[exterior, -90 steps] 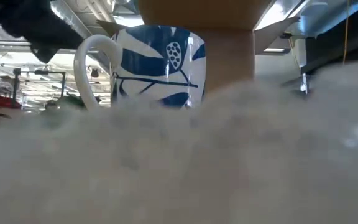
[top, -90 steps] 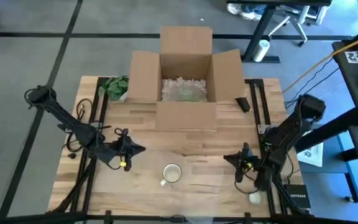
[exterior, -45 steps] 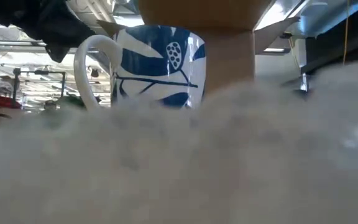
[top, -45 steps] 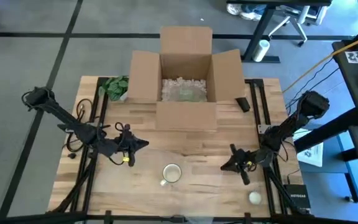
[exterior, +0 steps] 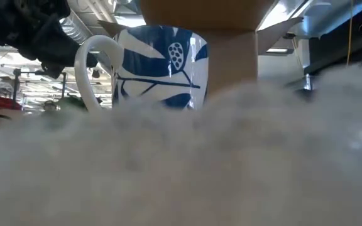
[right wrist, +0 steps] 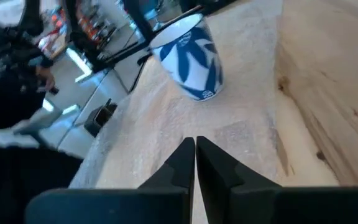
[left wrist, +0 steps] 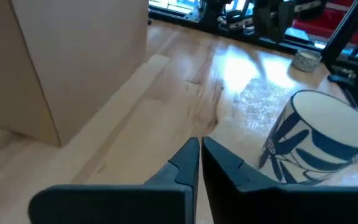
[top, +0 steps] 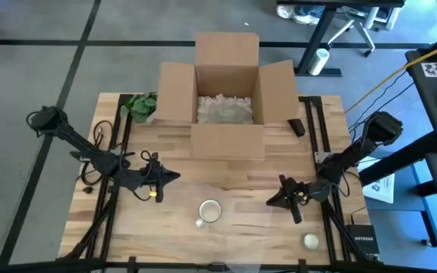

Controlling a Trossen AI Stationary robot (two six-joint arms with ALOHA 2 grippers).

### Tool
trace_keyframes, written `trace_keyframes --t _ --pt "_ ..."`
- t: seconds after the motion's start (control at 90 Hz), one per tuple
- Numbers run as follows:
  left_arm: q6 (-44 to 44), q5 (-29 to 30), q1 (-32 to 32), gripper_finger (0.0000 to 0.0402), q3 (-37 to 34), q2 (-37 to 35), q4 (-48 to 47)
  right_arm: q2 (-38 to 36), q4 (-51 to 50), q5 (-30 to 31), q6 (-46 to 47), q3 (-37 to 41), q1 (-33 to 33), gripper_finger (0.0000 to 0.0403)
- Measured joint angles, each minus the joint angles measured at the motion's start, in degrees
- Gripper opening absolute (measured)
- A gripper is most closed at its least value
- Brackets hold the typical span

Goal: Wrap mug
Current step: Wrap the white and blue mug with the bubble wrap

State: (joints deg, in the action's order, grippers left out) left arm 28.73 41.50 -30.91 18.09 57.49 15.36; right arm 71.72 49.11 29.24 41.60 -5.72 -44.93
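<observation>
Your white mug with blue leaf print (top: 209, 211) stands upright on a clear sheet of bubble wrap (top: 237, 203) near the front edge of the wooden table (top: 279, 159). Your left gripper (top: 174, 178) sits left of it, your right gripper (top: 271, 202) right; both have fingers pressed together, holding nothing.

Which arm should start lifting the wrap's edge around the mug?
Probably right: the right gripper hovers shut over the clear wrap sheet, facing the mug. The left gripper, also shut, sits off the sheet's corner.
</observation>
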Motion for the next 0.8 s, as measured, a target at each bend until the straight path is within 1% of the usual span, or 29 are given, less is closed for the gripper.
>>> trace_keyframes --t 0.056,0.189,0.289,0.333,0.456,0.6,0.722,0.8 --pt "1.7 -1.4 0.4 0.0000 0.0 0.0 0.6 0.0 0.0 1.4 2.1 0.0 0.0 0.0000" --pt "1.7 -12.7 0.3 0.0000 0.0 0.0 0.1 0.0 0.4 2.2 5.4 0.0 0.0 0.0000" --pt "3.8 -18.6 0.3 0.0003 0.0 0.0 -2.7 0.0 0.5 2.2 7.1 0.0 0.0 0.0000" --pt "4.4 -20.3 0.3 0.0005 0.0 0.0 -4.9 0.0 0.5 2.4 7.8 0.0 0.0 0.0000" --pt "7.6 -21.0 0.3 0.0013 0.0 0.0 -14.0 0.0 0.9 4.8 8.7 0.0 0.0 0.0000" --pt "14.4 -21.1 0.3 0.0030 0.0 0.0 -24.0 0.0 1.0 7.3 10.9 0.0 0.0 0.0000" --pt "18.4 -22.8 0.3 0.0051 0.0 0.0 -26.7 0.0 1.9 7.3 11.1 0.0 0.0 0.0000" --pt "19.2 -22.9 0.3 0.0069 0.0 0.0 -26.8 0.0 2.3 7.3 11.1 0.0 0.0 0.0000"
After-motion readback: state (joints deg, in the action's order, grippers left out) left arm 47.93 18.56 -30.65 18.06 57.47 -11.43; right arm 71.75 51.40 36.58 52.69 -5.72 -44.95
